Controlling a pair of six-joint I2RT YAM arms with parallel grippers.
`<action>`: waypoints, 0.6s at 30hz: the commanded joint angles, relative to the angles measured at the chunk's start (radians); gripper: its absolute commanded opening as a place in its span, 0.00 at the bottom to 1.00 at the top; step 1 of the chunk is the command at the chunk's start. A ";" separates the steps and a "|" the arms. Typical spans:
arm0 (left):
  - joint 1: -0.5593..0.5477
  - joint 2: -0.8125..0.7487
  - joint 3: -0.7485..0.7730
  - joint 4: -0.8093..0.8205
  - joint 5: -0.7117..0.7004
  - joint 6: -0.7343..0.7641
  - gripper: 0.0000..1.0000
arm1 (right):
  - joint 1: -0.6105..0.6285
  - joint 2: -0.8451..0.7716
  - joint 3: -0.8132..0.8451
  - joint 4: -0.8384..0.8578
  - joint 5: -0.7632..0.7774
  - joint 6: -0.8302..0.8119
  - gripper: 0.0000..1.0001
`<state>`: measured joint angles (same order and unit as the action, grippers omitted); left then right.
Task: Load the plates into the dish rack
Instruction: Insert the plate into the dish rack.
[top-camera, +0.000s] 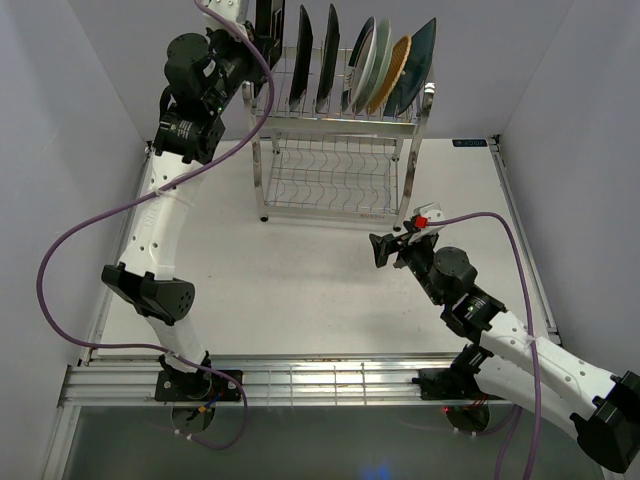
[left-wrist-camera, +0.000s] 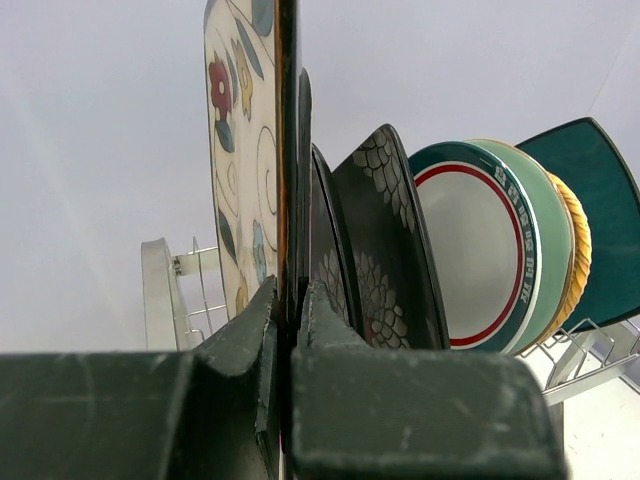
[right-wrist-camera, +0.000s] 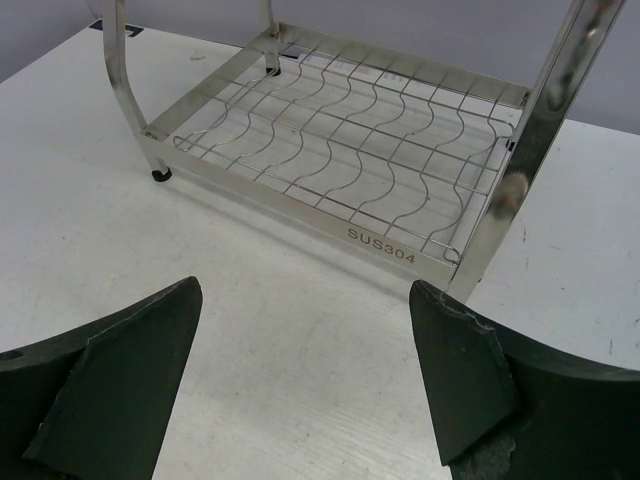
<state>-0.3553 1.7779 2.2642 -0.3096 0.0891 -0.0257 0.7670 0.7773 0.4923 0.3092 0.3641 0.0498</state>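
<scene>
**Markings.** The rack (top-camera: 335, 118) carries one readable stamp (right-wrist-camera: 380, 260) reading "SUS304". It sits on the front rail of the lower tier, straight ahead of the right tool (right-wrist-camera: 305, 290). A small label (top-camera: 468, 142) lies on the surface (top-camera: 300, 290) at the far corner beyond that tool; its writing is too small to read.

**Left tool** (left-wrist-camera: 290, 330). Closed on the cream plate (left-wrist-camera: 240, 150), with one finger on each side of the dark-edged rim.
- The plate stands on edge at the left end of the rack's upper tier.
- Its long axis runs straight away from the tool and is upright in the wrist view, where the plate is seen nearly edge-on.
- The floral face points left of the tool; the back faces the other plates.
- Whether its lower edge sits in a slot cannot be told.

**Neighbours.** To the right of the left tool, in order:
- dark plates (left-wrist-camera: 385, 230), just beside the cream plate
- white plate (left-wrist-camera: 470, 250), with a red ring and a dark striped rim
- green plate (left-wrist-camera: 548, 215)
- orange plate (left-wrist-camera: 578, 250)
- teal plate (left-wrist-camera: 600, 190)

All stand on edge in the upper tier and lean away from the tool. The nearest dark plate is close against the cream plate's back — touching or apart cannot be told.

**Right tool.** Open wide and gripping nothing, it sits well above the surface, well apart from the plates. The wavy wire shelf of the lower tier lies ahead of it. A chrome post (right-wrist-camera: 540, 150) stands ahead and to the right.
</scene>
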 joint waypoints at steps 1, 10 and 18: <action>0.009 -0.098 0.014 0.196 0.003 0.021 0.00 | -0.002 -0.003 0.011 0.030 0.004 0.002 0.90; 0.030 -0.103 -0.060 0.208 0.018 0.021 0.00 | -0.002 -0.009 0.009 0.027 -0.002 0.004 0.90; 0.056 -0.066 -0.060 0.175 0.049 -0.005 0.00 | -0.002 -0.006 0.012 0.027 -0.002 0.004 0.90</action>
<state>-0.3210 1.7748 2.1490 -0.3317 0.1207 -0.0326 0.7670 0.7769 0.4923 0.3092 0.3637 0.0502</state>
